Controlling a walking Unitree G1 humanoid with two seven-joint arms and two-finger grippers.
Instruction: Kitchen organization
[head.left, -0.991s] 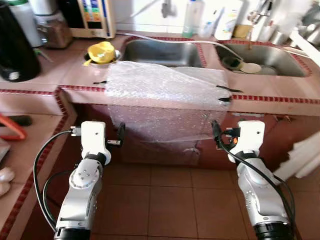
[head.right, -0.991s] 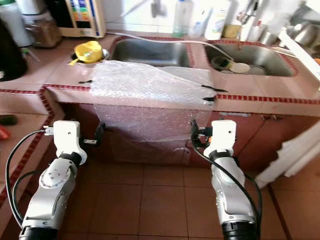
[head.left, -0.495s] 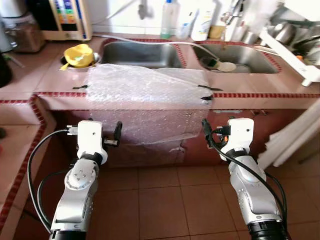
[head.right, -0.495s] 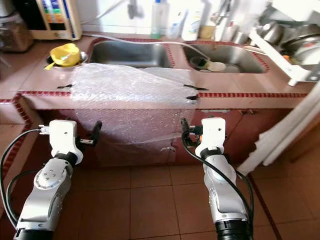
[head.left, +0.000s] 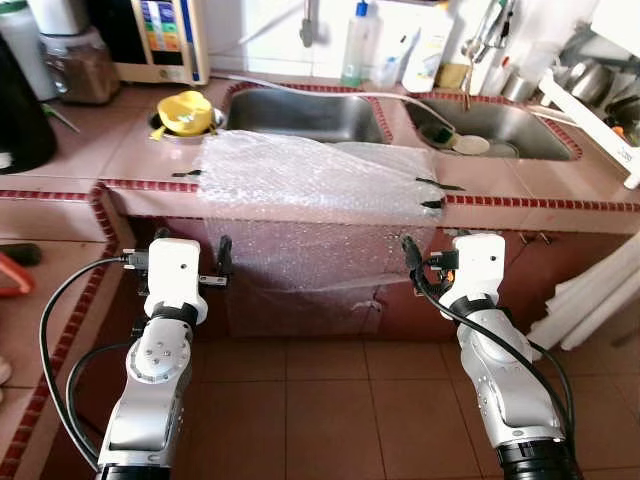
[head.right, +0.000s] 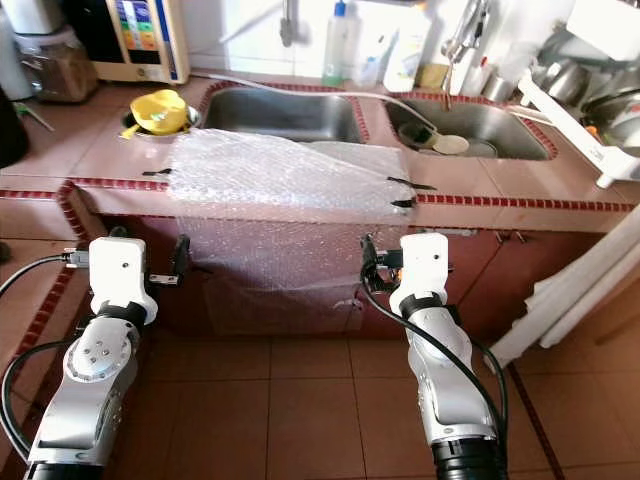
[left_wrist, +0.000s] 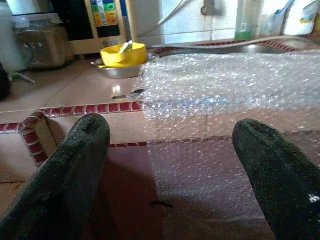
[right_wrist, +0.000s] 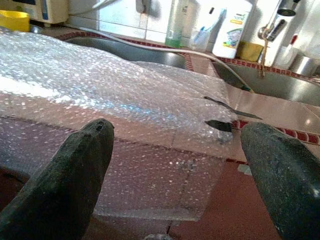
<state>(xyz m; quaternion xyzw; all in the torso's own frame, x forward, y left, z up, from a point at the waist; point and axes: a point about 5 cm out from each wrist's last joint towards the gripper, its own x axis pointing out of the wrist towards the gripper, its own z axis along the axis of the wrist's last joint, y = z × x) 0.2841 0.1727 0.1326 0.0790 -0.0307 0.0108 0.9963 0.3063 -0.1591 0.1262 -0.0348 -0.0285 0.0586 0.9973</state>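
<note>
The bubble wrap sheet (head.left: 318, 205) lay taped across the counter edge (head.left: 520, 200), long axis nine to three, at twelve o'clock from both arms. Left gripper (left_wrist: 170, 175) and right gripper (right_wrist: 180, 170) gaped wide, empty, about equally near.

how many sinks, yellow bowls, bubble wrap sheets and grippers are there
sink basins: 2, left basin, right basin
yellow bowl: 1
bubble wrap sheet: 1
grippers: 2, left gripper, right gripper, both open and empty
total: 6
</note>
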